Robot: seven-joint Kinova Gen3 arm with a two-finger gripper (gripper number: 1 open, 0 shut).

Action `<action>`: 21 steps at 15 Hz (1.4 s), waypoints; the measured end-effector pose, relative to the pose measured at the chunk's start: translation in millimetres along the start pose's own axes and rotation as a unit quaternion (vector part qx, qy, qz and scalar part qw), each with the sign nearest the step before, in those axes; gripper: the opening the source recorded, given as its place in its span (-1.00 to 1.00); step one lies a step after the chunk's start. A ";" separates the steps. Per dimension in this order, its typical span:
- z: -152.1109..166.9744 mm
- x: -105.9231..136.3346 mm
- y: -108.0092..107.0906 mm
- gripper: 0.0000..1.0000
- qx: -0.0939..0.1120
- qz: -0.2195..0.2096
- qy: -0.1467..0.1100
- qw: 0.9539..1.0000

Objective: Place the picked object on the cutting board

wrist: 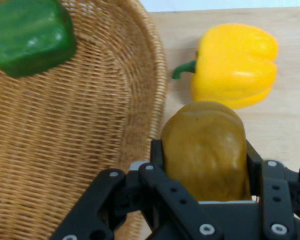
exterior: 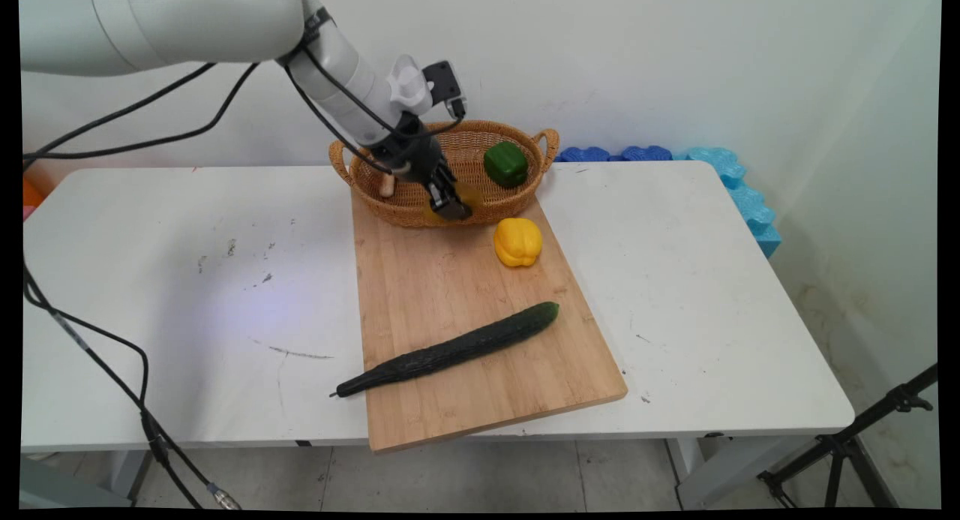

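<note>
My gripper [exterior: 450,203] [wrist: 205,157] is shut on a brownish-yellow potato [exterior: 471,197] [wrist: 205,150]. It hangs over the near rim of a woven basket [exterior: 397,208] [wrist: 65,150], at the back end of a wooden cutting board [exterior: 450,280] [wrist: 290,130]. A green bell pepper [exterior: 505,163] [wrist: 30,35] lies inside the basket on its right side. A yellow bell pepper [exterior: 517,242] [wrist: 235,65] lies on the board just outside the basket, close to the potato.
A long dark cucumber [exterior: 450,349] lies slantwise across the board's near half, its tip reaching onto the white table [exterior: 187,280]. A small tan object [exterior: 386,184] sits in the basket's left side. Blue foam pieces [exterior: 742,190] line the table's back right edge.
</note>
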 end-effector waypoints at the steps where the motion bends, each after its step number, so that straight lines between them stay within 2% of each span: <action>1: 2.1 -2.3 5.0 -1.00 -0.002 -0.010 0.000 1.000; 10: 33.0 -26.0 40.9 -1.00 -0.021 -0.091 -0.007 0.996; 18: 54.6 -37.3 58.0 -1.00 -0.031 -0.129 -0.011 0.991; 19: 56.1 -38.2 58.8 1.00 -0.032 -0.130 -0.011 0.991; 21: 58.7 -40.1 60.3 1.00 -0.032 -0.133 -0.010 0.991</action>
